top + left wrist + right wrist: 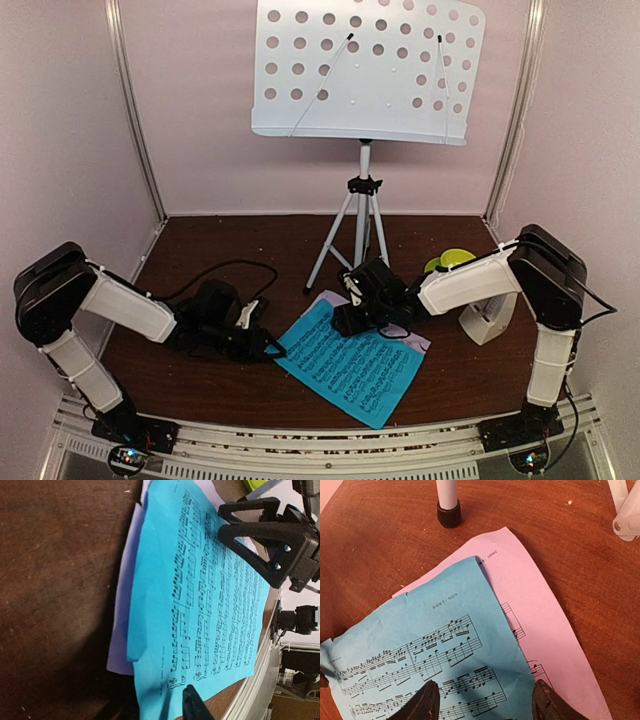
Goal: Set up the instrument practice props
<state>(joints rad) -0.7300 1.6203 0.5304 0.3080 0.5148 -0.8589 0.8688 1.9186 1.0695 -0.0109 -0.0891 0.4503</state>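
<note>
The pale perforated music-stand desk [365, 70] stands on grey tripod legs [360, 230] at the back. The cyan music sheet [350, 365] lies on the table over the lilac sheet [420, 342]. My left gripper [274, 348] is at the cyan sheet's left corner. In the left wrist view one fingertip [194, 705] lies on the cyan sheet [210, 610] and the other shows dark at the bottom, left of the paper. My right gripper [350, 315] is open, its fingers [425, 702] spread just over the cyan sheet [430, 645] beside the lilac sheet [540, 610]. The cream metronome [488, 318] stands at the right.
A lime-green cup and saucer [450, 260] sit behind my right arm. A tripod foot [448, 512] stands just beyond the sheets. A black cable [230, 268] loops on the table at the left. Pale walls close in the back and sides.
</note>
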